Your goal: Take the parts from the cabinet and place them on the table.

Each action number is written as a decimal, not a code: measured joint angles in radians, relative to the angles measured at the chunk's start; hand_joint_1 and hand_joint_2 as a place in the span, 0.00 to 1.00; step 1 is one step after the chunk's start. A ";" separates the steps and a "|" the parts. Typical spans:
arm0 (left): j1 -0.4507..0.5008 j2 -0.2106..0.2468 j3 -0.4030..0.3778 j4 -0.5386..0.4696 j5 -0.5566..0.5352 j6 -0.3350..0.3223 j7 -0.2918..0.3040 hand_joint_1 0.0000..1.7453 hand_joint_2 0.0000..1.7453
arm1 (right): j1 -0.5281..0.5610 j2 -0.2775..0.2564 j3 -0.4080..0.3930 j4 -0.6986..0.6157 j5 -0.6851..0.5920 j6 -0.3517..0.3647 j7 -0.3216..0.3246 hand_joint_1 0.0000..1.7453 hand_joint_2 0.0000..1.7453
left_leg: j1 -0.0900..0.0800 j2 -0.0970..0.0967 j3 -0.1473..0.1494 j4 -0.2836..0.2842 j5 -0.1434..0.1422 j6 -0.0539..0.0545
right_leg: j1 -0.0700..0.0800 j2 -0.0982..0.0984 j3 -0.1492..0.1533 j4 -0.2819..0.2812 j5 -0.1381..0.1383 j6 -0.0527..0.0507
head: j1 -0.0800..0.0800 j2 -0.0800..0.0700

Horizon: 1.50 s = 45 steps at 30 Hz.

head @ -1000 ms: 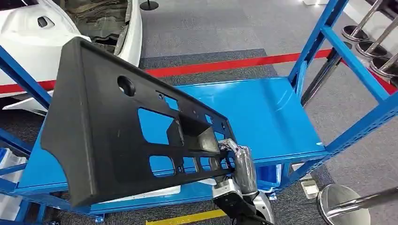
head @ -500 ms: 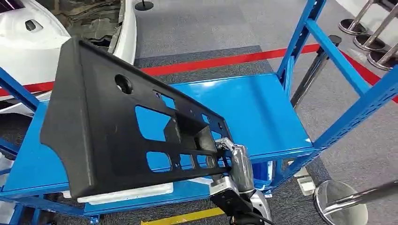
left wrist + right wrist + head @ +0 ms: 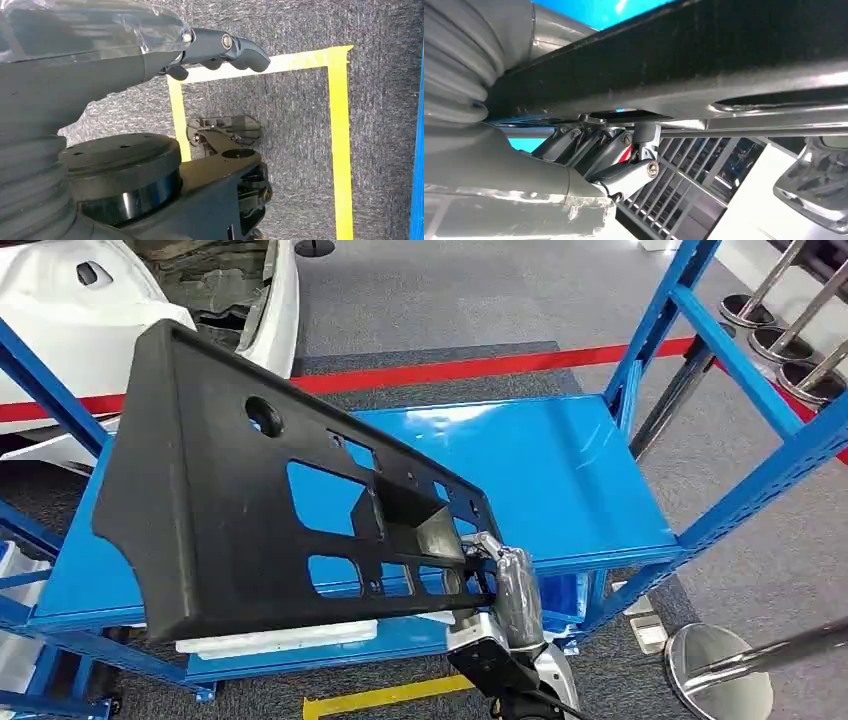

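Observation:
A large black plastic panel [image 3: 230, 510] with several cut-outs hangs tilted in front of the blue cabinet's shelf [image 3: 570, 480]. My right hand [image 3: 505, 585] grips its lower right edge from below. In the right wrist view the fingers [image 3: 609, 160] are clamped under the panel's dark rim [image 3: 704, 65]. My left hand [image 3: 220, 47] hangs over grey carpet with its fingers stretched out and nothing in them.
Blue uprights [image 3: 660, 320] frame the cabinet at the right. A white part [image 3: 280, 637] lies on the lower shelf. A white car body [image 3: 60, 330] stands behind at the left. Chrome stanchion bases [image 3: 715, 675] and yellow floor tape [image 3: 390, 697] lie near my feet.
The whole picture has swayed a little, so the camera moved. The black panel stays in my right hand at much the same tilt.

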<state>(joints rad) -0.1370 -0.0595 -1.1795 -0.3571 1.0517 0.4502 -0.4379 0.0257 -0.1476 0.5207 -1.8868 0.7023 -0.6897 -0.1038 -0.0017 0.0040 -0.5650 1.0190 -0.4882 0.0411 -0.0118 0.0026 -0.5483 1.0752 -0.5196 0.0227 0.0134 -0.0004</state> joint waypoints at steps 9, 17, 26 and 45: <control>-0.002 -0.003 0.000 0.000 0.004 0.000 0.000 0.00 1.00 | -0.008 0.000 0.003 0.002 0.003 0.000 0.005 1.00 1.00 | 0.004 -0.004 -0.072 0.167 -0.112 -0.051 | -0.004 -0.008 -0.005 -0.068 0.026 -0.042 | -0.017 0.000; -0.002 -0.003 0.000 0.000 0.006 -0.002 0.006 0.00 1.00 | -0.017 0.000 0.015 0.011 0.000 0.000 0.008 1.00 1.00 | 0.017 -0.011 0.055 -0.015 -0.041 -0.066 | -0.012 -0.006 -0.037 -0.051 0.047 -0.015 | -0.029 0.000; -0.002 -0.005 0.001 0.000 0.003 -0.007 0.011 0.00 1.00 | -0.032 -0.001 0.024 0.016 0.001 0.000 0.027 1.00 1.00 | 0.008 -0.001 0.001 -0.012 0.003 -0.005 | -0.014 -0.005 -0.154 0.240 -0.128 0.017 | 0.008 0.000; -0.007 -0.008 0.001 0.002 -0.003 -0.011 0.014 0.00 1.00 | -0.024 -0.003 0.026 0.016 0.034 -0.001 0.043 1.00 1.00 | 0.017 -0.005 -0.071 0.218 -0.104 -0.070 | -0.004 -0.013 -0.025 -0.063 0.034 -0.044 | 0.006 0.000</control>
<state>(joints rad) -0.1438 -0.0679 -1.1787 -0.3555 1.0491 0.4391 -0.4238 0.0013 -0.1503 0.5467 -1.8704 0.7363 -0.6909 -0.0610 0.0151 -0.0010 -0.6357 1.2367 -0.5924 -0.0292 -0.0157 -0.0101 -0.5734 1.0125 -0.4858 -0.0214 0.0191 -0.0004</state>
